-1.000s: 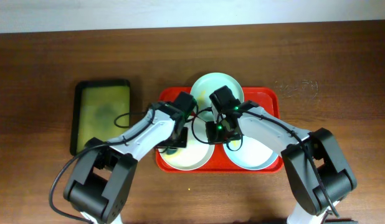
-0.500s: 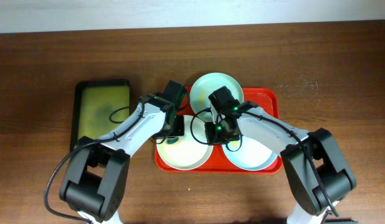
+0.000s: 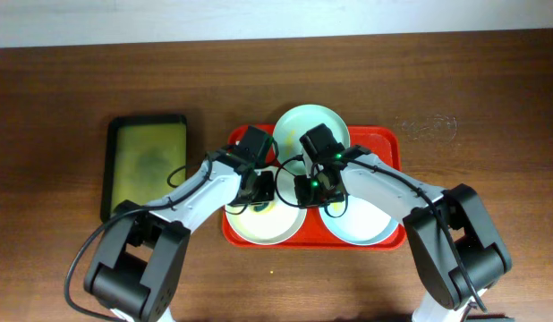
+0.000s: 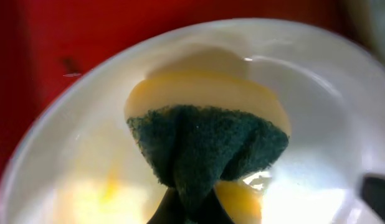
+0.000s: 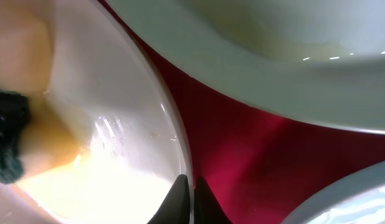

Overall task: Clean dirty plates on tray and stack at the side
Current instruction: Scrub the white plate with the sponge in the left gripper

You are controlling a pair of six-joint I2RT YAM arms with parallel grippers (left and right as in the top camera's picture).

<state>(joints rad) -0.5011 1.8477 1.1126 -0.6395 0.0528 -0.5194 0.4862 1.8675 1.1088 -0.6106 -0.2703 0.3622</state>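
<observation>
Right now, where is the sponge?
Left wrist view: the sponge is clamped in the left gripper, pressed into the white plate on the red tray's near-left side.

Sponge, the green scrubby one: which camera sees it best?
The left wrist view. There the sponge fills the middle, dark green scrub side bunched over yellow foam, inside the white plate. The right wrist view catches only a green-and-yellow sliver at its left edge. Overhead, it is nearly hidden under the left claw.
</observation>
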